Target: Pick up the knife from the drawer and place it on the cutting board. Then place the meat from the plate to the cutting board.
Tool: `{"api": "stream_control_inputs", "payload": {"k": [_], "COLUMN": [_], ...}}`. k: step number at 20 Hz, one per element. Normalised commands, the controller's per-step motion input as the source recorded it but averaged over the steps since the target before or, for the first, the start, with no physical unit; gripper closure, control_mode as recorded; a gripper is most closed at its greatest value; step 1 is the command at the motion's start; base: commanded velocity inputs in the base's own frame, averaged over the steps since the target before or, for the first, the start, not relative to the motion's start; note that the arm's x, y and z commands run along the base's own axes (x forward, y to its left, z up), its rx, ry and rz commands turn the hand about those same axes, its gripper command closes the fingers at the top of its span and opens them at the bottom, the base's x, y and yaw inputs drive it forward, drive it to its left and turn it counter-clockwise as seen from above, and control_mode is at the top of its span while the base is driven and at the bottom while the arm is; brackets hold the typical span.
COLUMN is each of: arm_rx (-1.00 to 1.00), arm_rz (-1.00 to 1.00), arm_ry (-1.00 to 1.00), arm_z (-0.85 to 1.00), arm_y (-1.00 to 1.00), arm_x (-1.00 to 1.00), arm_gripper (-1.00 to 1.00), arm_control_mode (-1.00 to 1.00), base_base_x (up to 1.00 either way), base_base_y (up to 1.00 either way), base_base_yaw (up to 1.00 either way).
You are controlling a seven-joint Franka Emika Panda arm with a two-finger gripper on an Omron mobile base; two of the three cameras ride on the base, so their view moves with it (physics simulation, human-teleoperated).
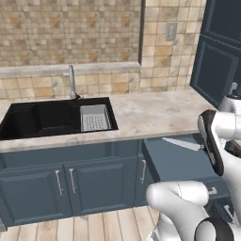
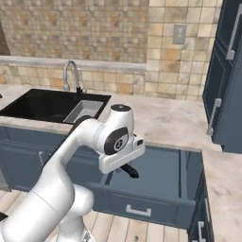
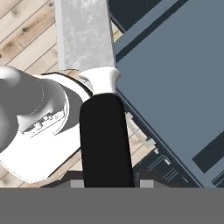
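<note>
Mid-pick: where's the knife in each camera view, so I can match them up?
Left base view: knife, silver blade at right centre, over the drawer.
Right base view: its black handle just below centre.
Hand view: handle bottom centre, blade running up.
Shared landmark: the open drawer.

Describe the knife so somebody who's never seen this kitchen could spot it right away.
Start at the black sink, then look right to the open blue-grey drawer under the marble counter. The white arm's gripper is shut on the knife above that drawer: a black handle, white collar and broad silver blade, the only utensil there.
</note>
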Motion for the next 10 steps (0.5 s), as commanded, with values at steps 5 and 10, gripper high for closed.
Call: {"api": "stream_control_inputs", "payload": {"k": [5, 10], "arm_rx": [0.00, 0.00], "arm_rz": [0.00, 0.00], "arm_ry": [0.00, 0.00], "arm_z": [0.00, 0.00], "arm_y": [0.00, 0.00], "arm_x": [0.00, 0.00], "arm_gripper": [1.00, 1.00], "arm_control_mode": [1.00, 1.00], "base_base_x": [-0.04, 0.00], "base_base_y": [0.93, 1.00], "base_base_yaw": [0.25, 0.26]}}
